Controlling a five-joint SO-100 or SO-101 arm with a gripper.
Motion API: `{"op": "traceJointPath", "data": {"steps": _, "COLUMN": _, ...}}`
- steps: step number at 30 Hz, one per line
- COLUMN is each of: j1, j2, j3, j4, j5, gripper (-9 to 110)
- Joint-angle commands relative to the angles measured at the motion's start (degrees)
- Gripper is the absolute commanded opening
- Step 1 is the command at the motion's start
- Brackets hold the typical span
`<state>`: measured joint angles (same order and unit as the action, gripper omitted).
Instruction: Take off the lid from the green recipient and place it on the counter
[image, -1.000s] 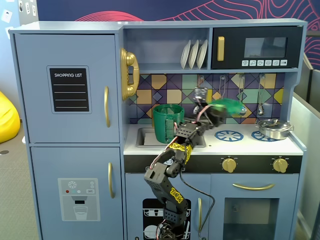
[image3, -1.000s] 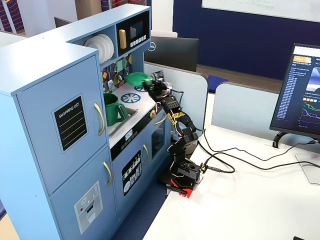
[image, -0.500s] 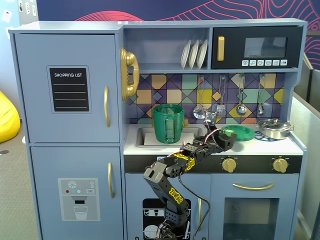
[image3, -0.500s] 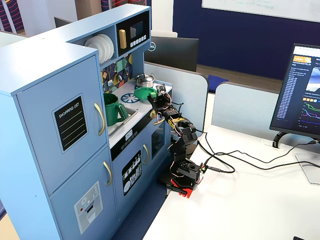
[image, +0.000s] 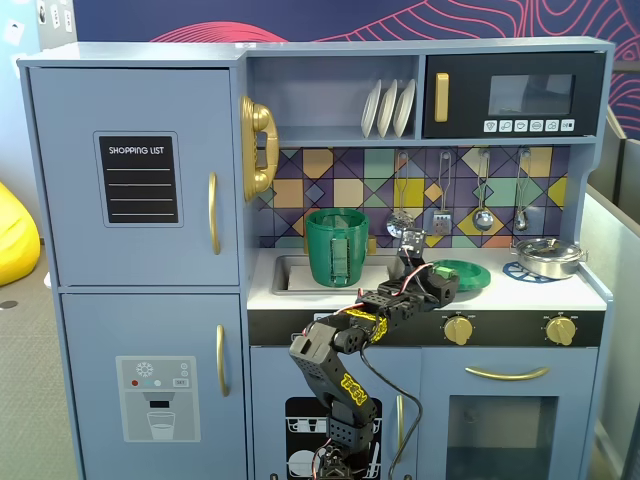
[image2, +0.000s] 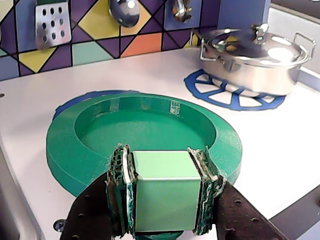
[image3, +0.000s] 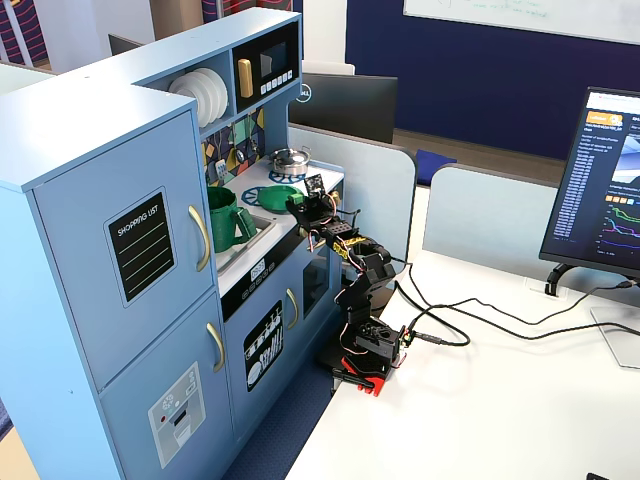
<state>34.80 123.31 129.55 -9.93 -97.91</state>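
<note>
The green lid is a round disc with a raised rim, lying low over the white counter on a printed blue burner ring. It also shows in both fixed views. My gripper is shut on the lid's light green blocky knob, with one pad against each side. The green recipient stands open at the sink, left of the gripper in a fixed view, and also shows in the other one.
A silver metal pan with its own lid sits on the far right burner ring, also visible in a fixed view. Utensils hang on the tiled back wall. The sink lies left of the lid.
</note>
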Motion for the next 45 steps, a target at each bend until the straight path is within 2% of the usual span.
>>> {"op": "traceJointPath", "data": {"steps": 1, "j1": -0.1, "j2": 0.3, "j3": -0.4, "j4": -2.3, "j5": 0.4, "gripper": 0}}
{"op": "traceJointPath", "data": {"steps": 4, "j1": -0.4, "j2": 0.0, "j3": 0.3, "j4": -2.3, "j5": -0.5, "gripper": 0}}
{"op": "traceJointPath", "data": {"steps": 8, "j1": -0.5, "j2": -0.1, "j3": 0.6, "j4": -1.6, "j5": 0.8, "gripper": 11}}
{"op": "traceJointPath", "data": {"steps": 12, "j1": -0.1, "j2": 0.4, "j3": -0.3, "j4": -0.8, "j5": 3.3, "gripper": 28}}
{"op": "traceJointPath", "data": {"steps": 16, "j1": 0.4, "j2": 3.2, "j3": -5.7, "j4": 7.1, "j5": 3.4, "gripper": 32}}
{"op": "traceJointPath", "data": {"steps": 21, "j1": -0.2, "j2": 10.0, "j3": -19.5, "j4": 31.6, "j5": 4.6, "gripper": 28}}
{"op": "traceJointPath", "data": {"steps": 24, "j1": -2.5, "j2": 15.6, "j3": -26.2, "j4": 50.7, "j5": 4.7, "gripper": 26}}
{"op": "traceJointPath", "data": {"steps": 26, "j1": -4.4, "j2": 19.5, "j3": -28.1, "j4": 66.2, "j5": 0.5, "gripper": 28}}
{"op": "traceJointPath", "data": {"steps": 28, "j1": -7.0, "j2": 24.4, "j3": -26.0, "j4": 80.1, "j5": -1.9, "gripper": 27}}
{"op": "traceJointPath", "data": {"steps": 31, "j1": -12.0, "j2": 34.5, "j3": -14.9, "j4": 89.8, "j5": 1.6, "gripper": 24}}
{"op": "traceJointPath", "data": {"steps": 34, "j1": -16.3, "j2": 43.2, "j3": -0.9, "j4": 90.3, "j5": 3.6, "gripper": 21}}
{"op": "traceJointPath", "data": {"steps": 41, "j1": -24.6, "j2": 52.0, "j3": 27.3, "j4": 67.4, "j5": 13.3, "gripper": 20}}
{"op": "traceJointPath", "data": {"steps": 45, "j1": -29.4, "j2": 53.9, "j3": 35.0, "j4": 62.8, "j5": 15.6, "gripper": 21}}
